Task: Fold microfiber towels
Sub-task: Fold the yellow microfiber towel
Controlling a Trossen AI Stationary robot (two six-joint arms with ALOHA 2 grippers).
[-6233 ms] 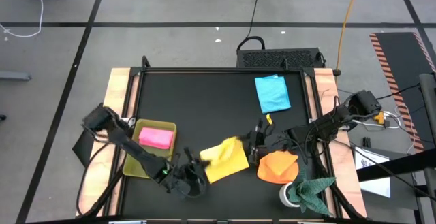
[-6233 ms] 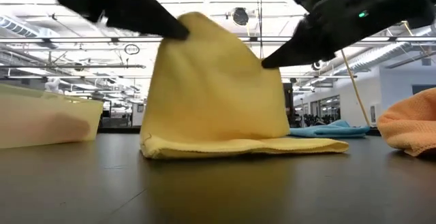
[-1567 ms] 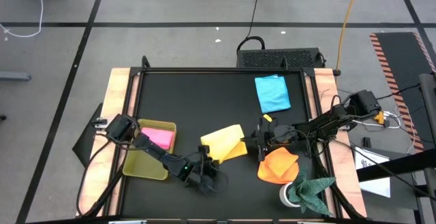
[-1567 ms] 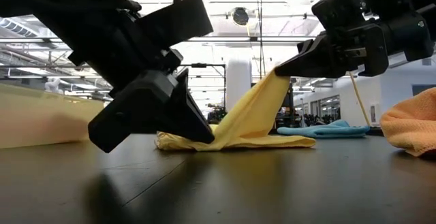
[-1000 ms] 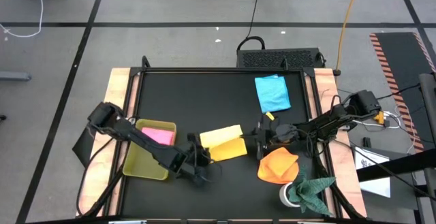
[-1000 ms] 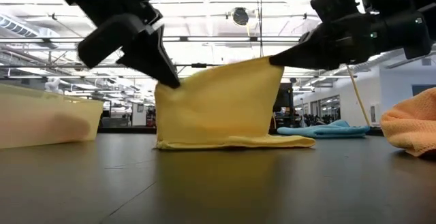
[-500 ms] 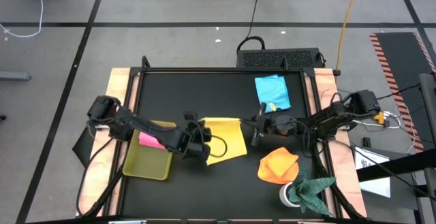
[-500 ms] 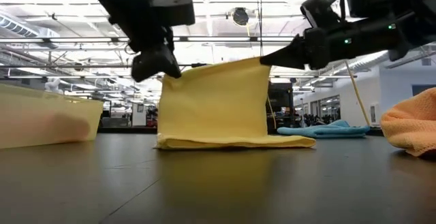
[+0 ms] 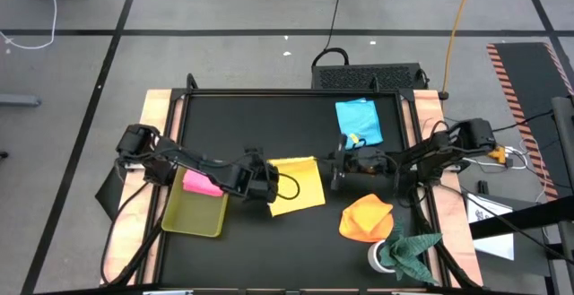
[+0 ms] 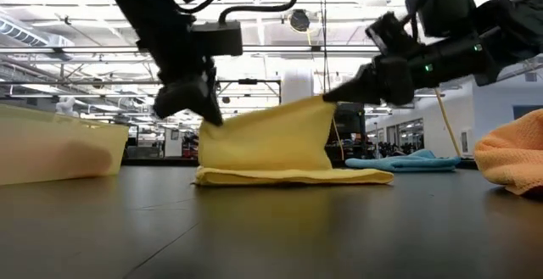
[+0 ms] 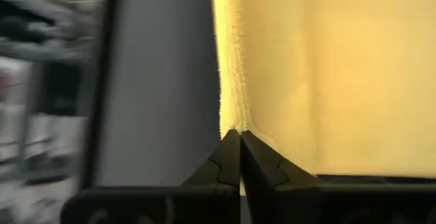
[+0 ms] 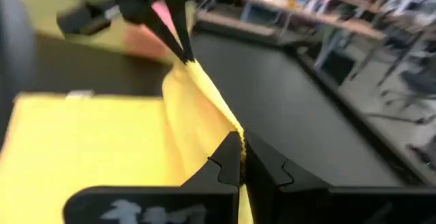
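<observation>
Level with the table (image 10: 271, 237), the low view shows the yellow towel (image 10: 267, 139) half raised, its lower layer flat; from above it reads as one square near the table's middle. The left gripper (image 10: 204, 109) and right gripper (image 10: 327, 97), both reaching inward, are clamped on its two lifted corners.

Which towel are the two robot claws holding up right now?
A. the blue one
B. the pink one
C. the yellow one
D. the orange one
C: the left claw and the right claw each pinch a top corner of the yellow towel, lifting its upper half off the table.
</observation>
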